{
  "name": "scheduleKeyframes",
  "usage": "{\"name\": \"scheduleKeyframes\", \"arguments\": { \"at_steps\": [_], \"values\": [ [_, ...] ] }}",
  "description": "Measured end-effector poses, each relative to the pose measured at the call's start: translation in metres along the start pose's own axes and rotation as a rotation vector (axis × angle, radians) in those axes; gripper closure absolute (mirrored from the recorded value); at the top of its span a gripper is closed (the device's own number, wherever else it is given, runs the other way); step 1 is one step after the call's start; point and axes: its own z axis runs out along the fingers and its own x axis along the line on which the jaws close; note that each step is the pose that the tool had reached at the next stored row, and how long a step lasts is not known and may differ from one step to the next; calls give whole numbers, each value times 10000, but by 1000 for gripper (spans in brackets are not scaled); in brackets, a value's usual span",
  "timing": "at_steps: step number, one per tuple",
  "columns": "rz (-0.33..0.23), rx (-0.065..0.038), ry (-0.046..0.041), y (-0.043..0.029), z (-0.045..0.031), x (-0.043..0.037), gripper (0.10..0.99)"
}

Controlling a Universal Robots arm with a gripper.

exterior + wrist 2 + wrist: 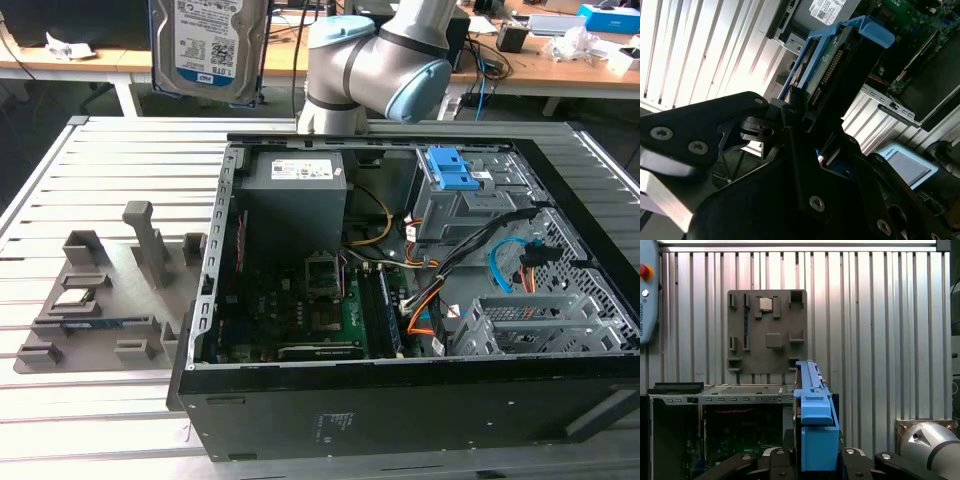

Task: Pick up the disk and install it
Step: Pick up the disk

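The tool (807, 117) is clamped tight on the disk (837, 70), black fingers (790, 107) pressed against either side of it. The jaws sit narrow, with the drive sandwiched between them. Whether the fingers bite on the blue frame or on the metal body itself is hard to call from this angle. In the second wrist view the disk's connector edge faces the camera, and the bright blue frame wraps round its far end.

In the first wrist view the disk (814, 410) is edge-on, blue frame up front. Behind it are the rim of the computer case (715, 390) and the grey parts tray (767, 330).

In the exterior view the disk (210, 45) hangs upright in the air, its white-and-blue label facing the camera. It sits on the exterior view's left of the arm (375, 60) and is lifted clear of everything below.

Beneath lies the open computer case (400, 410), flat on the slatted metal worktop (60, 190). Inside it, the grey power supply (295, 195) sits at the far side. A blue caddy (452, 170) is in the drive bay on the exterior view's right of the power supply. The green motherboard (300, 300) lies in the middle, and orange and blue cables (520, 265) trail toward a silver drive cage (530, 325). On the exterior view's left of the case, the grey parts tray (110, 300) rests on the worktop just beside it.
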Motion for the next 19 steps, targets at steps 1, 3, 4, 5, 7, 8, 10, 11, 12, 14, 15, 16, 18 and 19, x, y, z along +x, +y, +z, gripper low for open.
{"name": "scheduleKeyframes", "arguments": {
  "at_steps": [1,3,4,5,7,8,10,11,12,14,15,16,18,19],
  "values": [
    [0,0,0,-93,-2,-1,722],
    [0,0,-1,-170,-3,-2,722],
    [-1,0,0,-216,-4,-3,722],
    [0,0,0,-249,-5,-3,722],
    [-1,0,-1,-355,-7,-5,722],
    [0,0,0,-385,-8,-5,722],
    [-1,0,0,-484,-10,-7,722],
    [0,0,0,-515,-11,-7,722],
    [0,0,0,-589,-12,-8,722],
    [1,0,0,-671,-14,-9,722],
    [-1,0,0,-731,-15,-10,722],
    [0,0,0,-784,-16,-11,722],
    [-1,0,0,-866,-18,-12,722],
    [-1,0,0,-898,-19,-12,722]
  ]
}}
